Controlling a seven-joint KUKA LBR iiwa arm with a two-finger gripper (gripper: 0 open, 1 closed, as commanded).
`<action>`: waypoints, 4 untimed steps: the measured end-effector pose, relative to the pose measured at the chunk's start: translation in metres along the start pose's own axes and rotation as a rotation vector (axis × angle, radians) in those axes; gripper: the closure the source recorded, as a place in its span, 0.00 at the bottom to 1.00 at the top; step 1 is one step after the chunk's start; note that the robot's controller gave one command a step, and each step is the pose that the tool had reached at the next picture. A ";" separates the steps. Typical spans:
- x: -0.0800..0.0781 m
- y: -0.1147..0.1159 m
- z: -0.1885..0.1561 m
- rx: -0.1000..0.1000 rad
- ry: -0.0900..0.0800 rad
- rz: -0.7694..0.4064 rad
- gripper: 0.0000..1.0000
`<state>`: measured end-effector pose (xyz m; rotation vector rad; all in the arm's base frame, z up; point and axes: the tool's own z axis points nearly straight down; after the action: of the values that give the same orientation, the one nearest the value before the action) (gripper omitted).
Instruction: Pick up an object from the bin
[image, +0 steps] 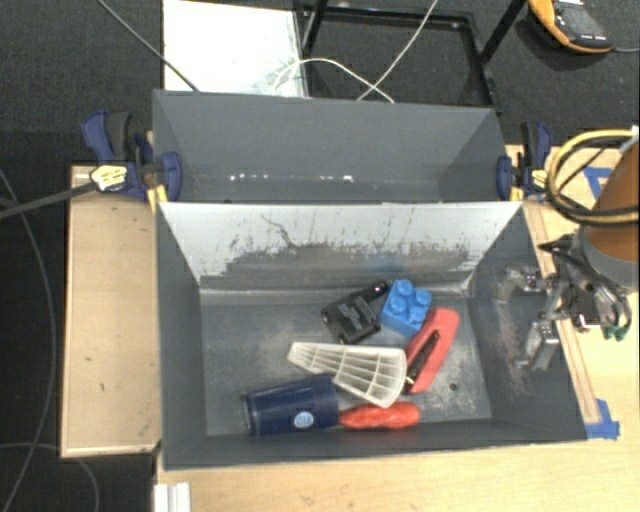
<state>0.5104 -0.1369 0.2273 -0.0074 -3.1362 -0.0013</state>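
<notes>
Gripper hangs at the bin's right wall, open or closed I can't tell. Nearest item is the thick red tool, toward centre, axis diagonal.

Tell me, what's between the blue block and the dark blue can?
The white ribbed scoop lies between them, seen in the camera view.

Scuffed matt grey metal bin (scratched back wall), glossy blue plastic brick
</notes>
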 end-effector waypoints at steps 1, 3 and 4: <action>-0.002 0.001 -0.005 0.002 -0.009 -0.008 0.00; -0.032 0.038 0.069 0.007 -0.014 -0.718 0.00; -0.033 0.087 0.111 0.002 -0.010 -0.816 0.00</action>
<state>0.5430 -0.0502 0.1158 1.2421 -2.8909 -0.0016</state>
